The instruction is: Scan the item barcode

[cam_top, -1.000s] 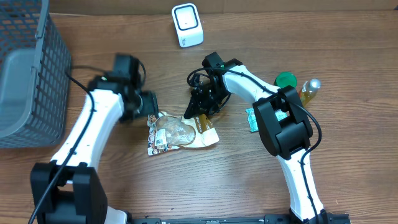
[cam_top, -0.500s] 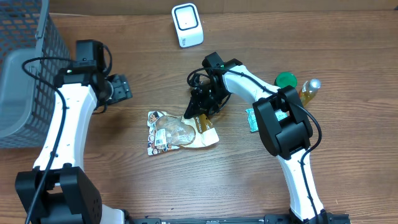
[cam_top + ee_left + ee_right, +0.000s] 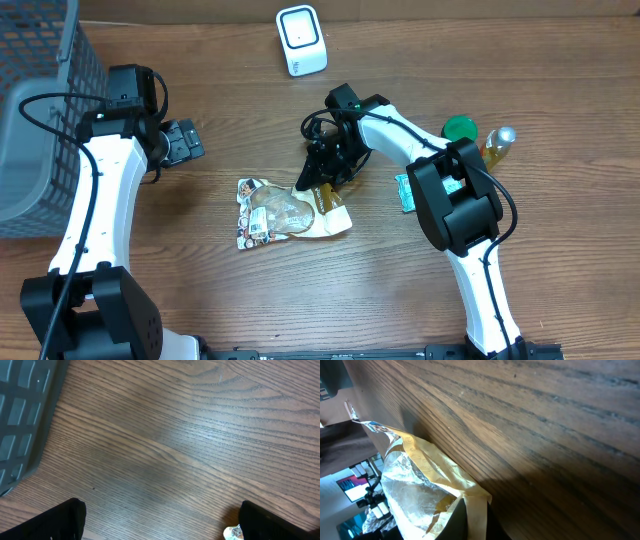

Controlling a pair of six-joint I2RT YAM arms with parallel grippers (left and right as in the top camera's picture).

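Overhead: the mesh basket (image 3: 60, 70) at the left edge was empty. The snack packet (image 3: 290, 212) lay flat on the surface (image 3: 300, 290), well apart from the basket. The left tool (image 3: 183, 140) hung just beside the basket, jaws wide and empty. The right tool (image 3: 322, 180) was clamped on the packet's upper corner.

Left wrist: widely spread fingers (image 3: 50, 522) framed bare wood.

Right wrist: the packet's yellow edge ran into the closed jaws.
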